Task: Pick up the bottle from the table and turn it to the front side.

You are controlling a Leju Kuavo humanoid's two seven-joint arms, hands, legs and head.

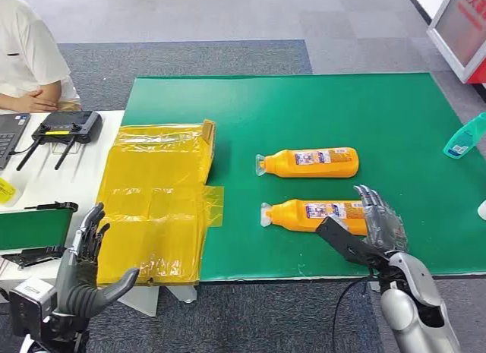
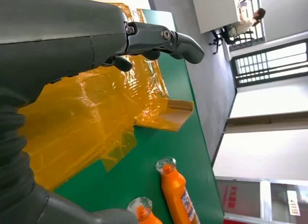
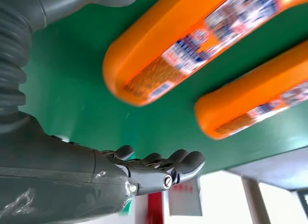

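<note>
Two orange bottles lie on their sides on the green mat [image 1: 229,110], clear caps pointing left and labels facing up. The far bottle [image 1: 309,162] [image 3: 254,98] lies parallel to the near bottle [image 1: 312,214] [image 3: 203,41]. My right hand [image 1: 381,220] hovers at the base end of the near bottle with its fingers [image 3: 163,168] spread and nothing in them. In the right wrist view, green mat shows between hand and bottle. My left hand [image 1: 86,266] [image 2: 160,41] is open at the table's front left, holding nothing. Both caps [image 2: 165,164] show in the left wrist view.
Crinkled yellow film [image 1: 155,209] [image 2: 91,113] covers the mat's left end. A teal spray bottle [image 1: 463,137] lies at the right edge. A controller [image 1: 68,127], a laptop [image 1: 8,133] and a person's arm [image 1: 34,101] are at the far left. A small green belt unit [image 1: 34,228] sits by my left hand.
</note>
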